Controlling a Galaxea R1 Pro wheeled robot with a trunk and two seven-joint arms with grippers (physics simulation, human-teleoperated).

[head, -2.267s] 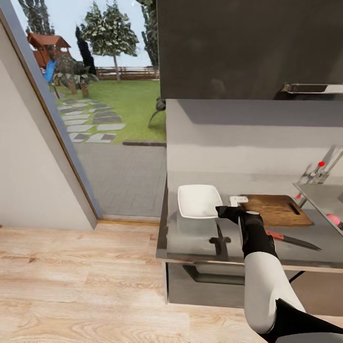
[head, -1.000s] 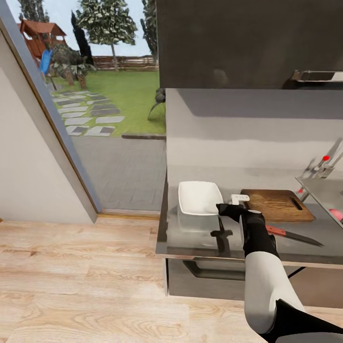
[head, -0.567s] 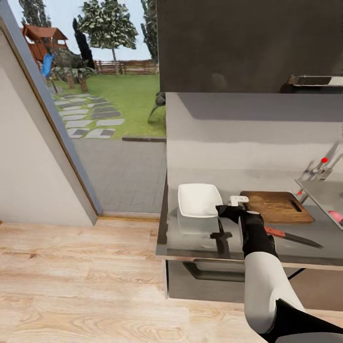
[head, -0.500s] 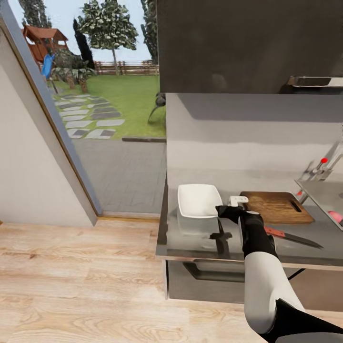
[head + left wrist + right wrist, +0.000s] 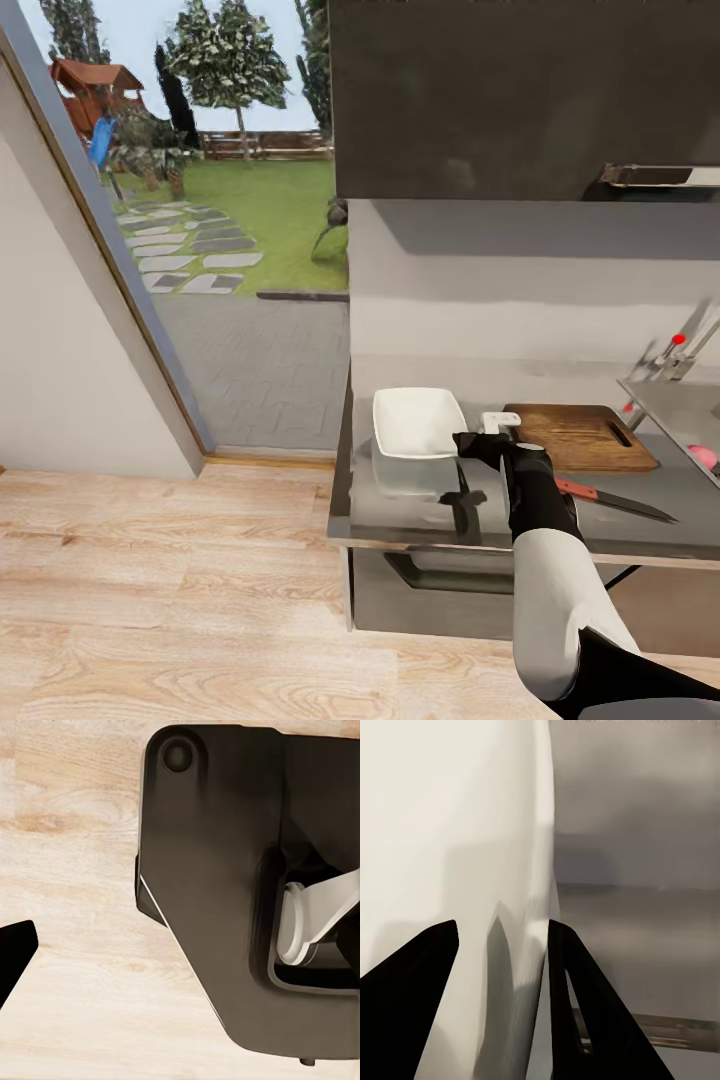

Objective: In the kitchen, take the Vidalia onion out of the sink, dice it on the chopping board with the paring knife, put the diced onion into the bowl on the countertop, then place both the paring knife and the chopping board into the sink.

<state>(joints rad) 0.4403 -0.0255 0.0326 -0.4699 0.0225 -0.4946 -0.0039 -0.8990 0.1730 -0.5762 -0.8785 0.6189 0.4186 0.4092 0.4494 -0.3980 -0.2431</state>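
Observation:
The white square bowl sits at the left end of the grey countertop. My right gripper hovers at the bowl's right rim. In the right wrist view it is open, the bowl's white side between its dark fingers. The dark-brown chopping board lies right of the bowl. In front of it lies the paring knife, partly hidden by my forearm. The pink Vidalia onion shows at the right edge in the sink, below the tap. One dark left fingertip hangs over the floor.
A glass door to the garden stands left of the counter. A dark wall cabinet hangs above it. Light wooden floor spreads in front and to the left. My own dark body part is close in the left wrist view.
The head view has shifted slightly up and down. My right arm, the bowl, board and knife keep their places on the counter.

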